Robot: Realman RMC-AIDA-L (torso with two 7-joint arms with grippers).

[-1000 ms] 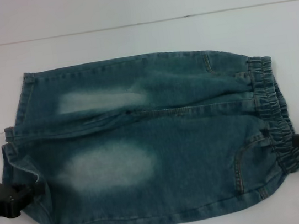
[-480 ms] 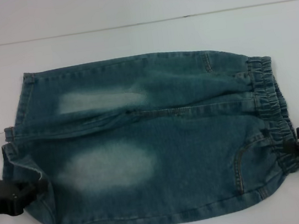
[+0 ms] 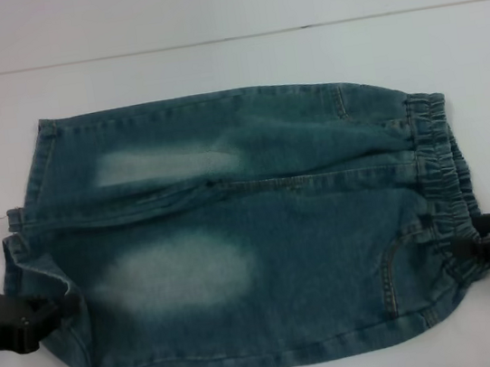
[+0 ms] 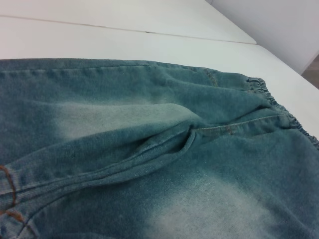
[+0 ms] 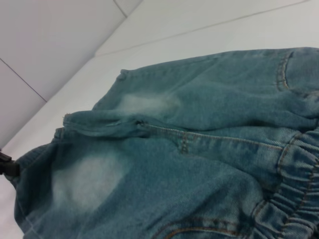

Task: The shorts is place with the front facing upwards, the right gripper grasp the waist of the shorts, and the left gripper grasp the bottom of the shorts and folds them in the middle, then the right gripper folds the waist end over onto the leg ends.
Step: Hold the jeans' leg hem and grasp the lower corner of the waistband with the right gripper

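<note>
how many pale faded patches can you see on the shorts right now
2. One faded patch lies on the far leg of the shorts, a larger one on the near leg. The underside is hidden.

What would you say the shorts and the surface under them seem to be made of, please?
The shorts look like washed blue-green denim: twill texture, pale faded patches, orange topstitching, with an elastic-gathered waist. The table looks like a smooth, matte white board, possibly laminate; a thin seam line crosses it.

White table (image 3: pixel 228 63), pale wall (image 3: pixel 219 0) behind
</note>
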